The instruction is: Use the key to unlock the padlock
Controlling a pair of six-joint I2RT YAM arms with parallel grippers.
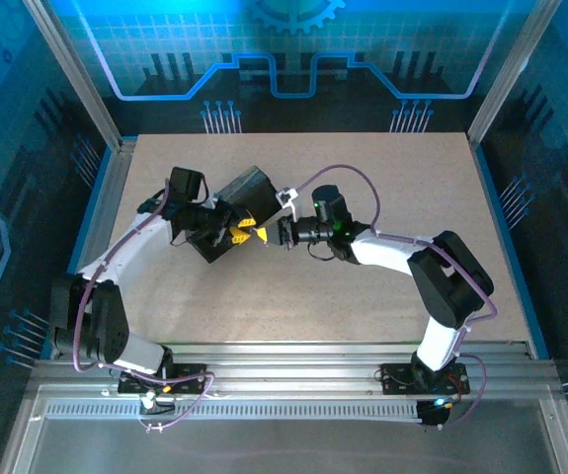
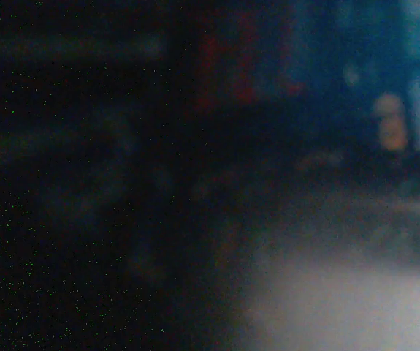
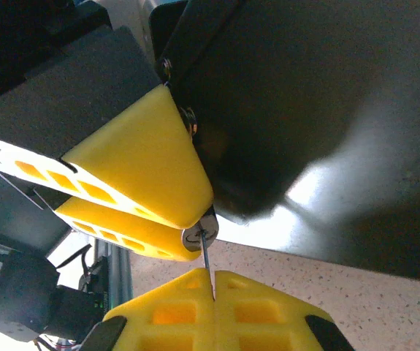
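My right gripper (image 3: 215, 276) is shut on the key (image 3: 207, 257), a thin silvery sliver standing up from between its yellow pads. The key's tip sits in the keyhole of the padlock's round silvery end face (image 3: 199, 235). The yellow fingers (image 3: 140, 164) of my left gripper (image 1: 246, 229) clamp the padlock's body from both sides, hiding most of it. Behind them lies the dark box (image 1: 242, 197), whose glossy side (image 3: 304, 95) looms close. From above, my right gripper (image 1: 268, 235) meets the left one tip to tip. The left wrist view is a dark blur.
The tan tabletop (image 1: 392, 178) stretches behind and to the right of the arms. Metal rails (image 1: 293, 360) run along the near edge, and slanted frame posts (image 1: 76, 69) stand at the back corners. A purple cable (image 1: 348, 173) loops over the right arm.
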